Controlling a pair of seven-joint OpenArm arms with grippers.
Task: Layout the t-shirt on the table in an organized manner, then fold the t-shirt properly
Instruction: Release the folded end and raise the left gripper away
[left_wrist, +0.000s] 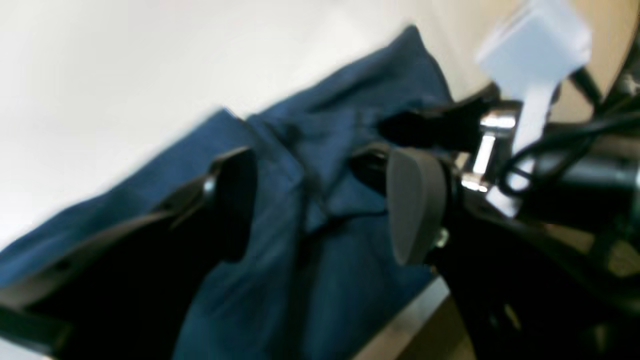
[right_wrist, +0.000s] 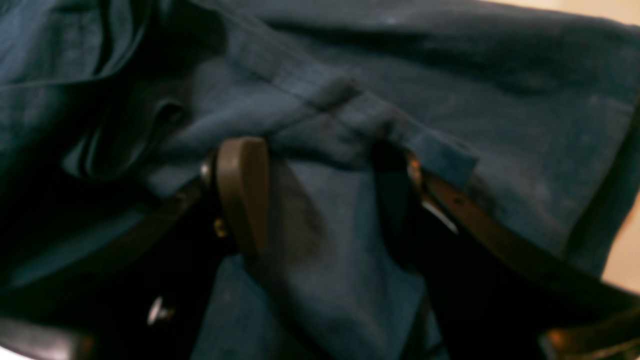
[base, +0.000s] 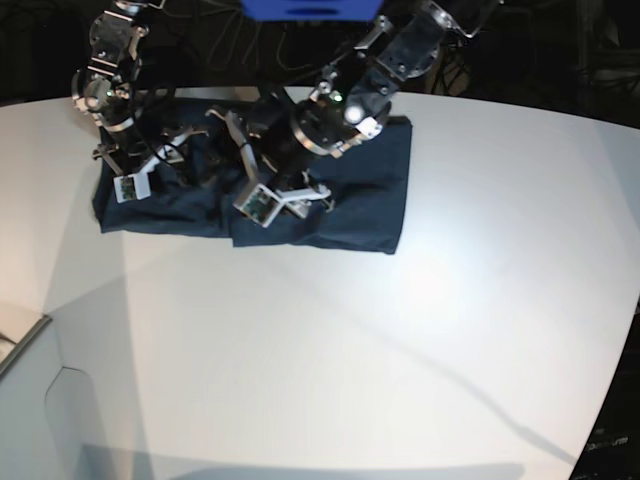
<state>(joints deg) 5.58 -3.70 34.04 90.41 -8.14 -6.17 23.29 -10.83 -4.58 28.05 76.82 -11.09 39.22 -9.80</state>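
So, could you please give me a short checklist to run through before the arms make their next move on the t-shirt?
1. Left gripper open: ok, jaws apart above the t-shirt.
2. Right gripper open: ok, fabric lies between its fingers.
3. Right gripper holding fabric: not yet, jaws still open.
4. T-shirt spread flat: not ok, it lies bunched and wrinkled.
5. T-shirt fully on the table: ok in the base view.
6. Arms apart from each other: ok, both over the shirt, side by side.

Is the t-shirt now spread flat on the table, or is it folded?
Folded, roughly: the t-shirt lies as a wrinkled dark band on the table, no sleeves or neckline showing.
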